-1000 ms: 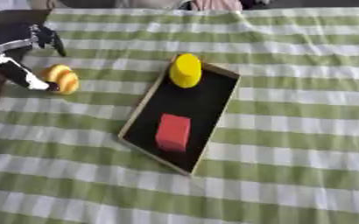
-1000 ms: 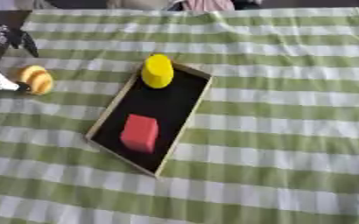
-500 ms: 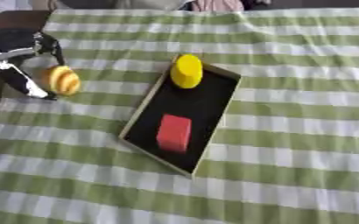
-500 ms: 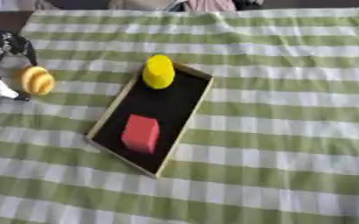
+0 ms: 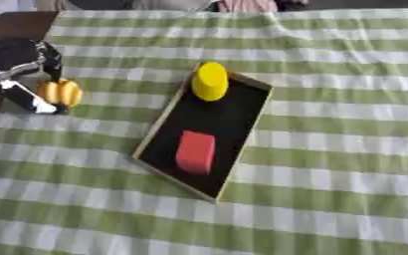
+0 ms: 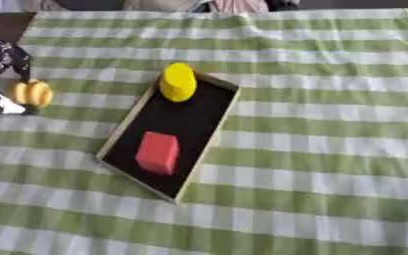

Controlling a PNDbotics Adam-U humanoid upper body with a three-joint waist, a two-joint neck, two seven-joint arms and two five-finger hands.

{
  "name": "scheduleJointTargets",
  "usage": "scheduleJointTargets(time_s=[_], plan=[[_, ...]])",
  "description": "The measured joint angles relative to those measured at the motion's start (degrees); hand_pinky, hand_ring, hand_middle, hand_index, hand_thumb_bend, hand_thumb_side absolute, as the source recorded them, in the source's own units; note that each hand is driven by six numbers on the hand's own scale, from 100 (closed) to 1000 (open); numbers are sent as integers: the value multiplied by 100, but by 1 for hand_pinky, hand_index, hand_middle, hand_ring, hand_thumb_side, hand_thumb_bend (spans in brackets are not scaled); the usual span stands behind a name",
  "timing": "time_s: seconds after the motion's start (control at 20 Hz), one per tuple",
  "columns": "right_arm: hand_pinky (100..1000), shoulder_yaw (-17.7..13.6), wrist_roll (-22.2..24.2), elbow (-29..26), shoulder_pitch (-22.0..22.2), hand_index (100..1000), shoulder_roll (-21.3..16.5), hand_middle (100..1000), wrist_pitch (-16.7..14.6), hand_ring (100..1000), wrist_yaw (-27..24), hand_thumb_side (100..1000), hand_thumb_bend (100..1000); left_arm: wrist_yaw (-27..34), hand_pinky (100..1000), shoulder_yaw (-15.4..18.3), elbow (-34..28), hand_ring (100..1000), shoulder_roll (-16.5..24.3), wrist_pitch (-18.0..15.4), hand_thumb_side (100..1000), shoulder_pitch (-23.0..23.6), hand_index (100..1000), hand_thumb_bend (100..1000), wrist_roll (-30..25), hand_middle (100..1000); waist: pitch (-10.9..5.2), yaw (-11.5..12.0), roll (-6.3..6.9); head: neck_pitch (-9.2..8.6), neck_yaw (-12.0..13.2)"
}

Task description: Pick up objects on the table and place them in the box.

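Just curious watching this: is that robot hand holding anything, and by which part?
The left hand is at the orange object's left side, gripping it with its fingers.

Table under green-and-white checked cloth (image 5: 329, 99), shallow black box (image 5: 234, 119) lying askew, orange object (image 5: 61, 92) near left edge

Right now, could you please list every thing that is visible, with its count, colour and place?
box: one, shallow, black inside with a pale wooden rim, lying askew in the middle of the table.
yellow cylinder: one, yellow, at the far end of the box.
red block: one, red, inside the box toward its near end.
orange object: one, orange-yellow, rounded, on the cloth at the left.
tablecloth: one, green and white checked, covering the table.
left robot hand: one, black and silver, at the left edge beside the orange object.
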Motion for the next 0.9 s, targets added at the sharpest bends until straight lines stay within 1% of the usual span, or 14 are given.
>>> scheduleJointTargets(time_s=[0.2,0.25,0.3,0.35,0.4,0.45,0.5,0.55,0.65,0.9], plan=[[1000,1,0,0,5,960,2,769,0,963,2,470,100,-271,344,28,50,428,-1,248,313,-19,403,519,250,359,-19,0,-1,1,0],[1000,1,0,0,7,960,2,769,0,963,2,470,100,-332,307,28,52,403,-3,307,284,-20,373,481,310,332,-22,1,-4,1,0],[1000,1,0,0,9,960,2,769,-1,963,2,470,100,-375,297,29,52,396,-9,368,280,-20,364,474,371,324,-23,4,-7,1,0],[1000,1,0,0,11,960,2,769,-5,963,2,470,100,-410,284,29,59,382,-14,428,260,-18,344,426,430,305,-25,4,-11,1,0],[1000,1,1,0,15,960,2,769,-9,963,1,470,100,-434,283,29,82,380,-18,483,258,-9,341,417,486,303,-25,4,-22,2,0],[1000,1,2,0,23,961,2,769,-14,963,0,470,100,-447,277,29,96,374,-18,528,242,-5,330,353,530,294,-30,6,-34,2,0],[1000,1,7,0,39,961,3,769,-23,963,-2,470,100,-457,276,27,124,373,-24,560,240,3,329,338,563,293,-34,4,-45,2,1],[1000,1,12,0,55,960,7,769,-31,963,-4,470,100,-462,272,25,144,370,-27,583,233,3,324,294,585,289,-37,4,-56,2,1],[1000,1,19,0,58,961,23,769,-42,963,-6,470,100,-451,266,16,158,364,-53,602,228,3,317,254,604,283,-44,5,-62,3,2],[1000,1,24,0,64,962,46,768,-35,963,-7,470,100,-179,250,-47,52,349,-102,561,209,2,296,232,563,264,-58,16,-63,5,5]])
